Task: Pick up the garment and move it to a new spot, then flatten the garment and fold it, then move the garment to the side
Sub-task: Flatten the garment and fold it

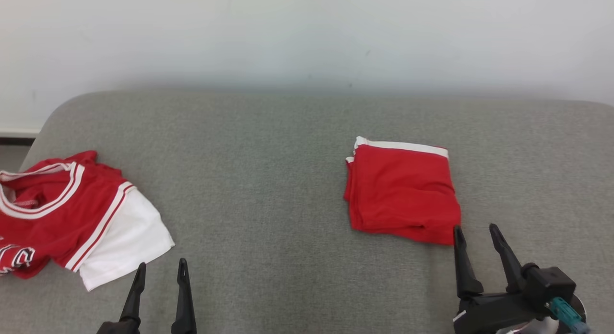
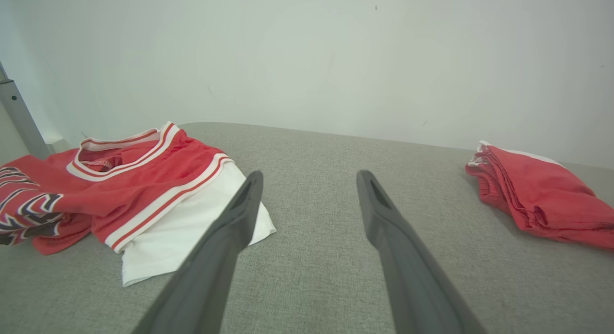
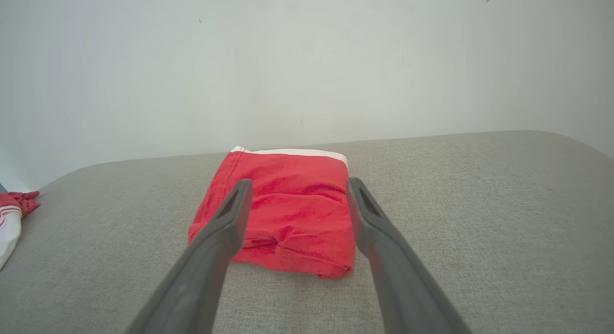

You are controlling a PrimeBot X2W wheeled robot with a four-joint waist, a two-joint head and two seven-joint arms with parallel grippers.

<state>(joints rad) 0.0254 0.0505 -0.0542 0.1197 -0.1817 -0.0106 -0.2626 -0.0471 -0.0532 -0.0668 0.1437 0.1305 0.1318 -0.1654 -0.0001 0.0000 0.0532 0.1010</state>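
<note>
**ITEM: Folded red garment, right of centre on grey upholstered surface**

Location: The folded red garment (image 1: 402,195) lies flat on the grey upholstered surface (image 1: 268,180), white-trimmed edge towards the wall (image 1: 307,36). The stack is roughly square and several layers thick, and the near edge is slightly bunched.

Right gripper (image 1: 476,227): jaws spread and holding nothing. The fingertips sit just beside the garment's near right corner; they do not touch the cloth.

Left gripper (image 1: 162,263): jaws spread and empty, well apart from the folded piece. It is near the white hem of a red-and-white jersey (image 1: 62,214) that lies crumpled at the left.

Condition, as judged: the fold looks complete, with the move to the side either done or all that remains.

Hazards:
- A right finger catching the near corner would drag the top layers open.
- A pinch taking only the uppermost layer would let the stack unfold when lifted.
- The loose, bunched near edge may slide if pushed along the fabric surface.
- The left fingers could snag the jersey hem and pull it inwards.
</note>
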